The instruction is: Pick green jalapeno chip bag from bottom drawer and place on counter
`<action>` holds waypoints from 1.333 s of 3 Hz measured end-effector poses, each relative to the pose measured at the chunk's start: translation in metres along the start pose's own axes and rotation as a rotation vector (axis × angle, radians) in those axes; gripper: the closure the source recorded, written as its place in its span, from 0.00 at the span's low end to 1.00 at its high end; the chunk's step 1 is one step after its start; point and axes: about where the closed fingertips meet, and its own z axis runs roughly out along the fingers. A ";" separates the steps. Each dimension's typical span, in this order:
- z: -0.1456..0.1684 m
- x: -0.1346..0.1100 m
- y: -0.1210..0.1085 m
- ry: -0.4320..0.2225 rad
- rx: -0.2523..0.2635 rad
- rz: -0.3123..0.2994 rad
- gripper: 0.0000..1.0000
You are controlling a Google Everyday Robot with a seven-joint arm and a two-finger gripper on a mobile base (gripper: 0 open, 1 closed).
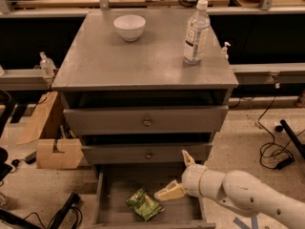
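The green jalapeno chip bag (144, 203) lies crinkled on the plank floor of the open bottom drawer (119, 185), a little left of its middle. My gripper (175, 175) hangs over the drawer's right half, just right of the bag and not touching it. Its two cream fingers are spread wide, one pointing up at the middle drawer's front, one (167, 192) reaching down-left toward the bag. It holds nothing. The grey counter (119, 63) tops the cabinet above.
A white bowl (129, 27) and a clear water bottle (196, 32) stand on the counter. The two knobbed drawers (145, 122) are nearly closed above the open one. A cardboard box (52, 149) sits on the floor at left, cables (274, 151) at right.
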 end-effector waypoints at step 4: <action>0.087 0.077 0.029 0.137 0.000 -0.022 0.00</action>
